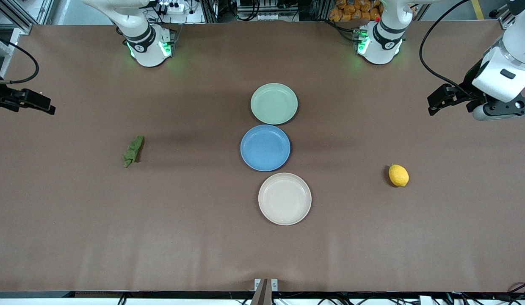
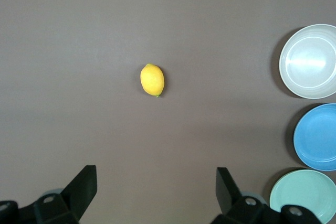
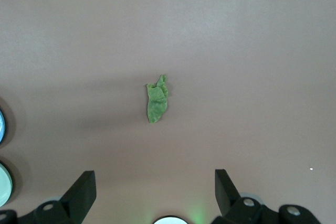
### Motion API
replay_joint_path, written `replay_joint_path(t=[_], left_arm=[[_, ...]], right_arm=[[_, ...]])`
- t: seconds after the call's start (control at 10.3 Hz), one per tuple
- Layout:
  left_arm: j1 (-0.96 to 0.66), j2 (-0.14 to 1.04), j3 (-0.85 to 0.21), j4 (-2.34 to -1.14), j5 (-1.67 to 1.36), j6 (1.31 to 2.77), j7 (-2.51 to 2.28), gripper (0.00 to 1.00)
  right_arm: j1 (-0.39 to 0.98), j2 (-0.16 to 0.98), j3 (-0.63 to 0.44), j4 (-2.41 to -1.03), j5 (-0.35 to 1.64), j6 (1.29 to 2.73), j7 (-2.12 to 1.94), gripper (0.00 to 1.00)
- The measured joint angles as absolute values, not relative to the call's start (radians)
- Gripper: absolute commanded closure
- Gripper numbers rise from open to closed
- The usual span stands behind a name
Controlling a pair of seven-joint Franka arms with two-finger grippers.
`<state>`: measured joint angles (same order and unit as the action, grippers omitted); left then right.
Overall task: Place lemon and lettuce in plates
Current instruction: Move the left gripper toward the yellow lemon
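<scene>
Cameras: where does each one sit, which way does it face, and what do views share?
Front view: high across the table, facing both bases; lettuce, lemon, three plates.
Left wrist view: on the left arm, looking down past open fingers at the lemon.
Right wrist view: looking down past open fingers at the lettuce.
Shared: each wrist's item also shows in front.

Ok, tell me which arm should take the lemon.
Left. The lemon lies toward the left arm's end of the table, and the open left gripper hangs over that end. The right gripper faces the lettuce.
</scene>
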<state>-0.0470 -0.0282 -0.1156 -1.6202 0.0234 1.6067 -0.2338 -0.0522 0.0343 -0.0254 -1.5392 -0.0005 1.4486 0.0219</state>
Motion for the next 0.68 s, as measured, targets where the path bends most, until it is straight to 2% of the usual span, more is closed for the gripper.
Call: replay_joint_path(t=[0.68], left_arm=[[-0.056,-0.004,-0.123,-1.617,0.024,1.607,-0.205,0.00]], right_arm=[[-0.052,0.034,-0.027,-1.539,0.000,1.441,0.022,0.00]])
